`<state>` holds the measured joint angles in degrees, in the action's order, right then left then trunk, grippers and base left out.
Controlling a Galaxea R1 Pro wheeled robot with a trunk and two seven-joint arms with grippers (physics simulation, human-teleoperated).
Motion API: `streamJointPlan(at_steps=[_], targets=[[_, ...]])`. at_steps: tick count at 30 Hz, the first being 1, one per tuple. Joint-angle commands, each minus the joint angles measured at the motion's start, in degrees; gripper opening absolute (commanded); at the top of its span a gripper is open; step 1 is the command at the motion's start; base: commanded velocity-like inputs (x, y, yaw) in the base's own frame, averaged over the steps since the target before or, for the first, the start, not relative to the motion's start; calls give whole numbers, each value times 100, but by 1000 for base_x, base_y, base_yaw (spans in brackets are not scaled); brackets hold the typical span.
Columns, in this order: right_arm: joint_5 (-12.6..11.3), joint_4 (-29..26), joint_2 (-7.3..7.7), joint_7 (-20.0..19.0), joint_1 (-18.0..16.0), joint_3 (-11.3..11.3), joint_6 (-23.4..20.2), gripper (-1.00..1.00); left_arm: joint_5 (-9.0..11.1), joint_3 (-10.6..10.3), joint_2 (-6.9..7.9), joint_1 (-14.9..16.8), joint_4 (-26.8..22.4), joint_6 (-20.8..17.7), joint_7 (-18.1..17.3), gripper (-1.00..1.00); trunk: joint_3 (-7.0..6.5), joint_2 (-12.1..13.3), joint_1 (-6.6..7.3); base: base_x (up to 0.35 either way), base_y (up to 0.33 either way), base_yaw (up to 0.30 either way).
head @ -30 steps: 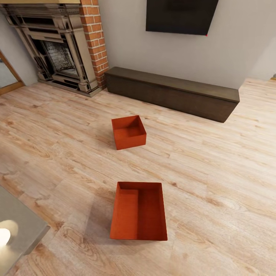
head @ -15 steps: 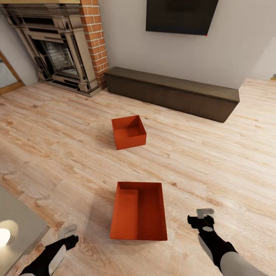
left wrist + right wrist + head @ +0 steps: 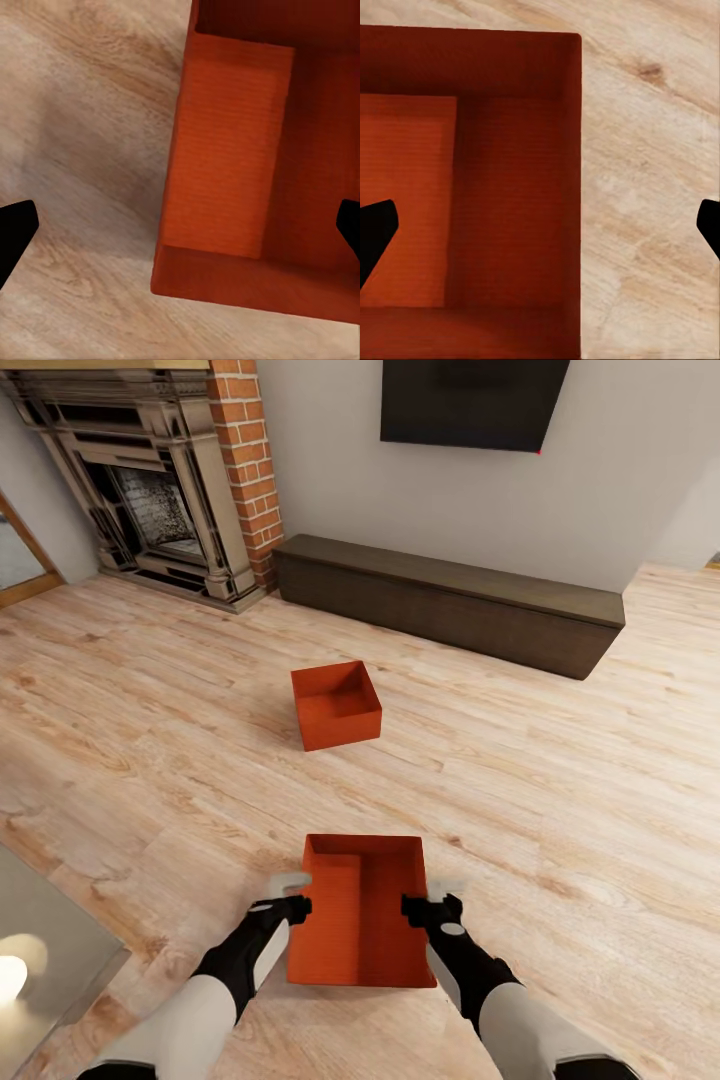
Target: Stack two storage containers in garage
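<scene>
so, wood plank floor [image 3: 150, 740] of the living room, dark bench [image 3: 450, 605] by the wall. far container [image 3: 336, 705] mid-floor. near container [image 3: 362, 910] just ahead; left gripper [image 3: 292, 895] and right gripper [image 3: 430, 898] spread wide, each straddling a side wall.

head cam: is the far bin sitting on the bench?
No, the far bin rests on the wood floor, well short of the dark bench.

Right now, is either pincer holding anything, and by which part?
Nothing held yet. The left pincer and right pincer are open, each straddling a side wall of the near container.
</scene>
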<state>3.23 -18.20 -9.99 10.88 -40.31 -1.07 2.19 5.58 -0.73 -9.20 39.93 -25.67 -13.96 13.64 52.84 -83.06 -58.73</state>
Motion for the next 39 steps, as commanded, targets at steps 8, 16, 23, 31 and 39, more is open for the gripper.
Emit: streamJointPlan(at_steps=[8,16,23,31,39], targets=[[103,758,-1,50,-3,-39,680,100,-100,-76,-2,5,596,117,33,100,3,-2,0,0,0,0],[41,871,-1,54,-39,-33,786,100,-87,-87,30,6,803,939,37,100,3,-2,0,0,0,0],[57,1025,-1,58,-52,-33,784,100,-98,-92,71,6,905,1163,56,100,3,-2,0,0,0,0],[42,1058,-1,70,-52,-31,789,100,-118,-95,46,6,887,1229,69,100,3,-2,0,0,0,0],[38,1064,-1,73,-52,-31,789,100,-124,-94,50,6,907,1221,74,100,3,-2,0,0,0,0]])
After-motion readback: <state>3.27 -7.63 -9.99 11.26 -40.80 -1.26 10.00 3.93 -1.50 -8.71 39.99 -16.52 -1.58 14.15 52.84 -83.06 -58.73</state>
